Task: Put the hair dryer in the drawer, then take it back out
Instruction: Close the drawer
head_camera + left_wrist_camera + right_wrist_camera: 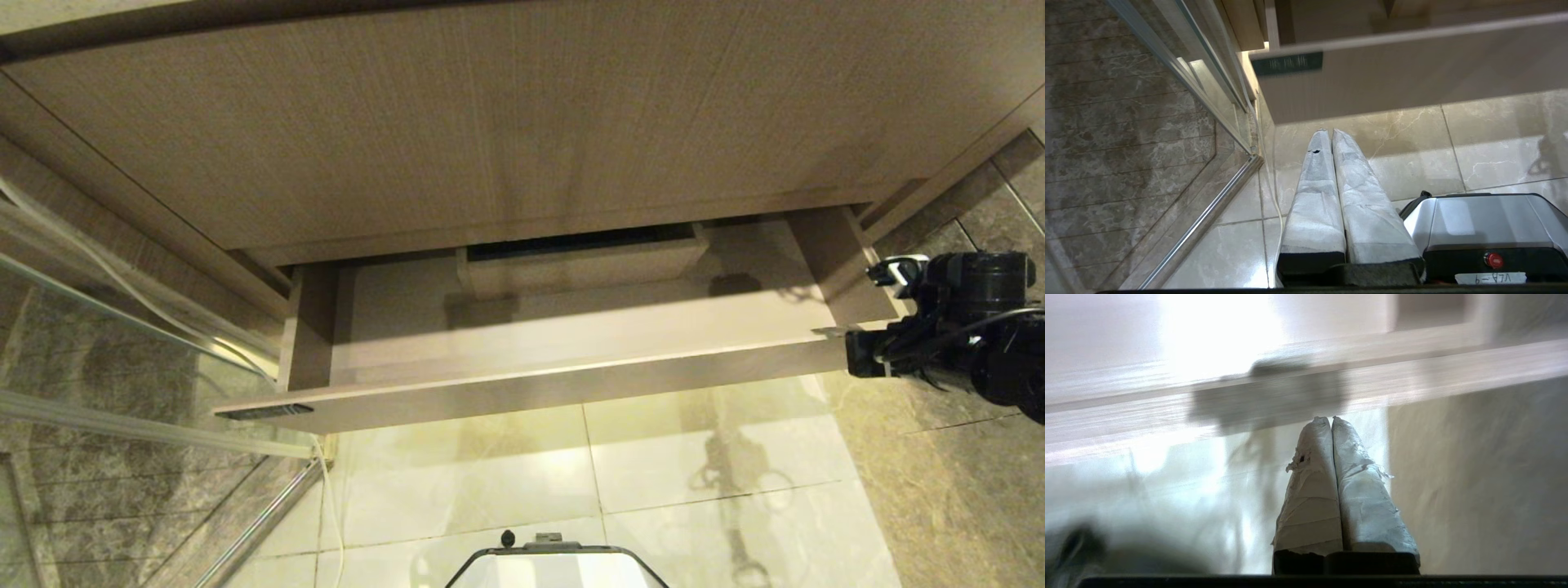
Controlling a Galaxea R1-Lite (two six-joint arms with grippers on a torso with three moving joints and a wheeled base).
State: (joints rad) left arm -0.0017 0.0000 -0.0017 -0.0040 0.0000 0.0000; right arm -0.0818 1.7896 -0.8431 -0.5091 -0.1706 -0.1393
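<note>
Reaching toward the open drawer (522, 392) with nothing in hand

Right gripper (1331, 420), pressed shut and empty, hangs by the drawer's right front corner; left gripper (1331, 132), also shut, idles low. No hair dryer shows anywhere, and closing the drawer probably comes next. Glossy floor tiles (694, 474) lie below.

Wood-grain drawer (531, 392) — pulled open, low front, dark label, boxed cut-out inside
</note>
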